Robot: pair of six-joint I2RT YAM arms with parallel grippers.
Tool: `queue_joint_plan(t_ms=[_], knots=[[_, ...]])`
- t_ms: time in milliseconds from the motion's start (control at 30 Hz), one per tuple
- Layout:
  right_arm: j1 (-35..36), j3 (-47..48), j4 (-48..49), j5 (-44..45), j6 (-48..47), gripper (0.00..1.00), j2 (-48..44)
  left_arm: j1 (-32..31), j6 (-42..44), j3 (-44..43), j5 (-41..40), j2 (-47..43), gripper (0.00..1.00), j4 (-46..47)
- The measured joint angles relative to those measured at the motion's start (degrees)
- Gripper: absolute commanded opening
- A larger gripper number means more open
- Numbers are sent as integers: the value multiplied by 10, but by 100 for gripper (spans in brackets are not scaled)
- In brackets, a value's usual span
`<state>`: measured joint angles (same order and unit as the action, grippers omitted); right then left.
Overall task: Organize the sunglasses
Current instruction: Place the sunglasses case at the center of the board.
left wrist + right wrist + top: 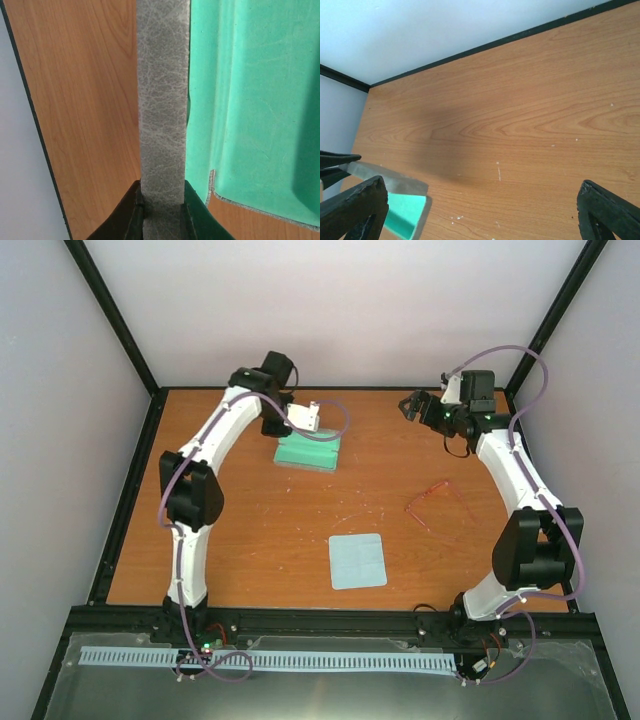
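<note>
The red-pink sunglasses lie on the table at the right, arms spread, apart from both grippers. The grey case with teal lining hangs open above the table at the back middle. My left gripper is shut on the case's grey lid flap and holds it up; the teal lining shows to the right of it. My right gripper is open and empty, raised at the back right, well behind the sunglasses. In the right wrist view the case corner shows at lower left. The sunglasses are out of both wrist views.
A light blue square cloth lies flat near the front middle of the table. Black frame rails edge the table, with grey walls behind them. The left arm's links stand over the left side.
</note>
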<state>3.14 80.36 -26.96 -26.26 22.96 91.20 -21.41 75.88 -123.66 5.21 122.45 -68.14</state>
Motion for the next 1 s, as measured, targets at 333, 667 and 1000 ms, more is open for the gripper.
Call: queue_joint_plan(t_ms=[333,667,1000], knots=[[0,-17,0,3,-10,100,0,-65,-108,51,-94,34,1,72],[-3,-29,1,-3,-16,100,0,-69,-151,107,-114,38,1,176],[-4,-55,10,-2,-15,100,-1,-69,-105,189,-111,20,2,299]])
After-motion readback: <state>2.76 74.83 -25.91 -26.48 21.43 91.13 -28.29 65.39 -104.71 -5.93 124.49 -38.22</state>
